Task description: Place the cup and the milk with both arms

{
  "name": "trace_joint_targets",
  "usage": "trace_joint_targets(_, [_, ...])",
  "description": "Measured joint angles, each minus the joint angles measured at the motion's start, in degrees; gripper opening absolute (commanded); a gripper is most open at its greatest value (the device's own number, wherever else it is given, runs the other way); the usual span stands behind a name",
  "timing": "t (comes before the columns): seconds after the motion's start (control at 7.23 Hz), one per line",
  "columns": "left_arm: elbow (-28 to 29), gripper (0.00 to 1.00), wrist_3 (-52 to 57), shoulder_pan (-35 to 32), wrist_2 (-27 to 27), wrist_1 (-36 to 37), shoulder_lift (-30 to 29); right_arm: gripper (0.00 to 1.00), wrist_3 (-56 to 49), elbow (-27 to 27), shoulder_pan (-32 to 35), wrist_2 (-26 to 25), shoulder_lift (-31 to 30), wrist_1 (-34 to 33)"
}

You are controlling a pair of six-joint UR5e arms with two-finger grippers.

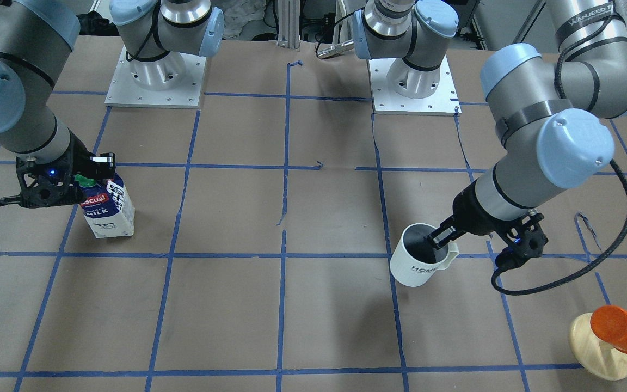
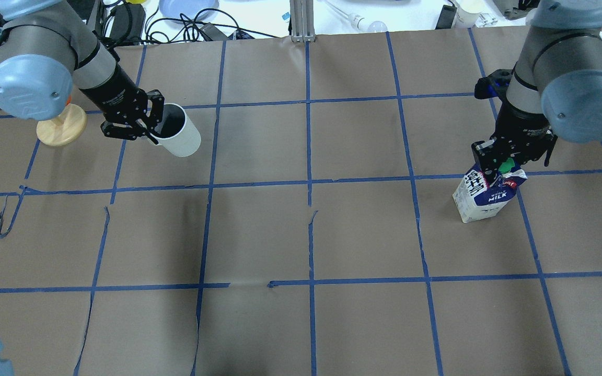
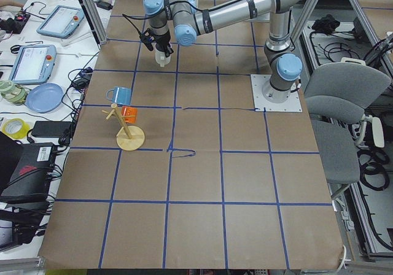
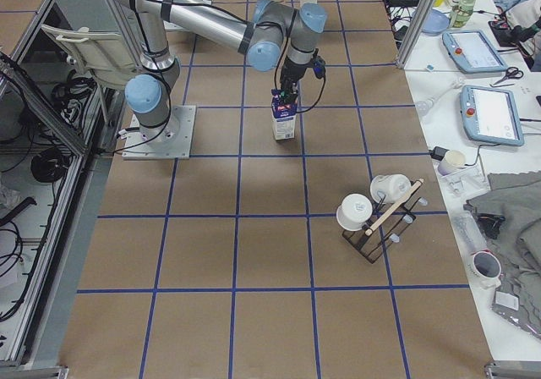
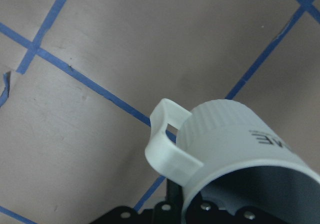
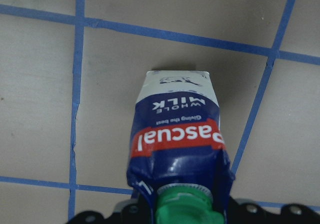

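Brown table (image 2: 363,235) — tape grid (image 2: 308,146), wooden stand (image 2: 60,130)

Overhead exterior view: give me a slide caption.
Two-arm grasp: left gripper pinches the cup by its rim, right gripper is still closing on the milk's top.

left arm (image 3: 233,8) over white cup (image 3: 161,58), wooden stand (image 3: 130,141) nearer

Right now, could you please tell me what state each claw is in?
The left claw grips the cup by its rim.
The right claw is still closing on the milk's top.
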Motion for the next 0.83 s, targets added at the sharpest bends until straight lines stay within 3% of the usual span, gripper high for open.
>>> trace_joint_targets(0.83, [11.2,0.0,-17.0,-15.9,-0.4,-0.5,-11.2,0.05,4.2,-11.6,1.7,5.7,1.7,3.5])
